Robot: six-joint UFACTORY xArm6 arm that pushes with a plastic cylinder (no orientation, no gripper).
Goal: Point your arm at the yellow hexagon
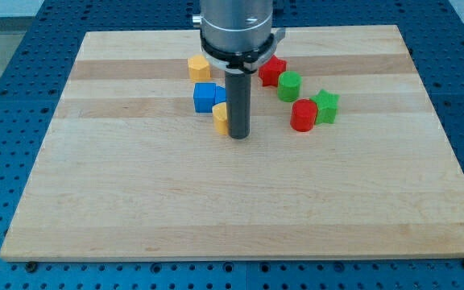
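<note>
Wooden board (135, 201), no writing, my tip (238, 137) touching a partly hidden yellow block (220, 118), no claw fitted

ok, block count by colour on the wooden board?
Yellow: 2, the yellow hexagon block and a yellow block partly hidden behind my tip, on its left in the view.
Blue: 2, the blue cube-like block and a blue block partly hidden behind my rod, just right of it.
Red: 2, the red block and the red cylinder.
Green: 2, the green cylinder and the green star-like block.
Total: 8

Rod (238, 101) hides most of yellow block (220, 118); shape unclear.
</note>
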